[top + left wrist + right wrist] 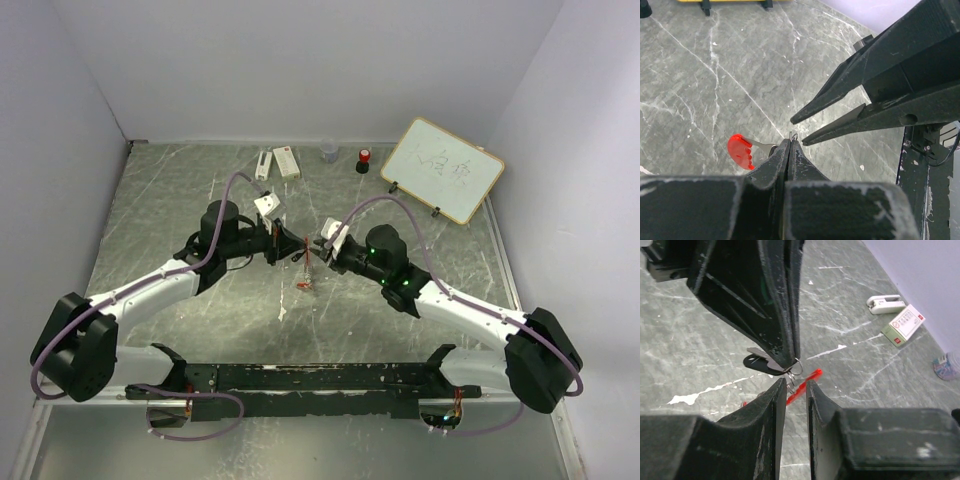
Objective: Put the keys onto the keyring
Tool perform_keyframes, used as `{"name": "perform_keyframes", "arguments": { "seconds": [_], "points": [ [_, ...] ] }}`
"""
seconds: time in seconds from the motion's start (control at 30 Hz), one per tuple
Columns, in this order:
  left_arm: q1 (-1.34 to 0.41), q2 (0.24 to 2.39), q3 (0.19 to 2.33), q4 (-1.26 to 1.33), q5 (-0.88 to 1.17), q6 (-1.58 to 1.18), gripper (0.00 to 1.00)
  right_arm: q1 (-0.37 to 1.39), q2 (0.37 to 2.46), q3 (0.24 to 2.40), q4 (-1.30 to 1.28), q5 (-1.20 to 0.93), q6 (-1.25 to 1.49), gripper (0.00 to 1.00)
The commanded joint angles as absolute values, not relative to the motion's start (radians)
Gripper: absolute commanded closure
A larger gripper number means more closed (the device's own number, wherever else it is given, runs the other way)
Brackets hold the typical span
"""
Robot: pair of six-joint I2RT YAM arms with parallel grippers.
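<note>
My left gripper (pixel 297 252) is shut on the thin silver loop (pixel 796 368) of the keyring, held above the table. The black-headed key (pixel 756 363) hangs at that fingertip. The keyring's long red plastic piece (pixel 815 375) dangles below, also seen in the top view (pixel 306 284). A red key head (pixel 739 151) with a silver blade shows just left of the left fingers (pixel 775 160). My right gripper (pixel 796 385) faces the left one tip to tip. Its jaws stand slightly apart around the hanging loop, open.
A whiteboard (pixel 443 168) leans at the back right. Near the back wall are a white box (pixel 287 161), a white clip-like item (pixel 263 164), a red-topped black cylinder (pixel 364 160) and a small clear cup (pixel 329 152). A black rail (pixel 300 378) runs along the front.
</note>
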State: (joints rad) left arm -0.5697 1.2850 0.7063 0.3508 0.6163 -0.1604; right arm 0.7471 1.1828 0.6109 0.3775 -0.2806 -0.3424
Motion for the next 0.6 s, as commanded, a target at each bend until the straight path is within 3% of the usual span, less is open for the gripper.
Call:
{"name": "perform_keyframes", "arguments": {
  "seconds": [0.0, 0.27, 0.57],
  "points": [
    [-0.56, 1.296, 0.748, 0.371, 0.66, -0.147, 0.93, 0.741, 1.187, 0.618, 0.383, -0.363, -0.372, 0.78],
    [-0.56, 1.294, 0.749, 0.367, 0.666, -0.145, 0.93, 0.741, 1.221, 0.63, 0.362, -0.387, -0.393, 0.8],
    [-0.56, 1.293, 0.746, 0.366, 0.664, -0.144, 0.93, 0.74, 1.232, 0.63, 0.38, -0.399, -0.389, 0.92]
  ]
}}
